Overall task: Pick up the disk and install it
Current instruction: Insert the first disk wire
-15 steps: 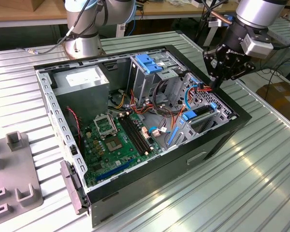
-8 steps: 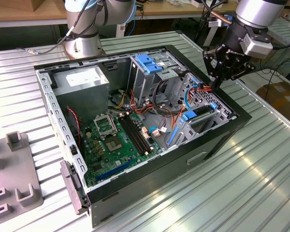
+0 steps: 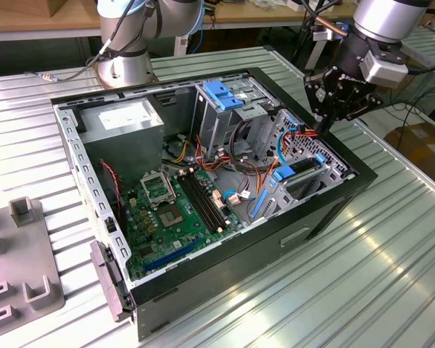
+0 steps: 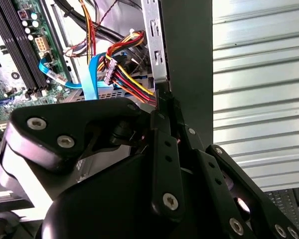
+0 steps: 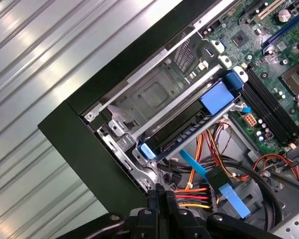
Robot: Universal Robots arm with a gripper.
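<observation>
A big black computer case lies open on a metal table with long ridges. Think of the exterior view as a clock with the middle of the case at its centre.

The disk is at about 3 o'clock. It is inside the case, slid into a metal cage by the case wall. It stands on its edge. Its blue frame shows at both ends. In the first wrist view, the disk lies in the cage with a blue tab at one end.

The gripper is at about 2 o'clock. It points down, and its tip is at the rim of the case, near the disk but not touching it. In both wrist views the fingers look pressed together. The tip of the gripper touches a bunch of red, yellow and black wires. I cannot tell if a wire is pinched between the fingers.

The green board is at about 8 o'clock. A grey box with a white sticker is at about 10 o'clock. A grey stand sits on the table, close to the case, at 8 o'clock.
</observation>
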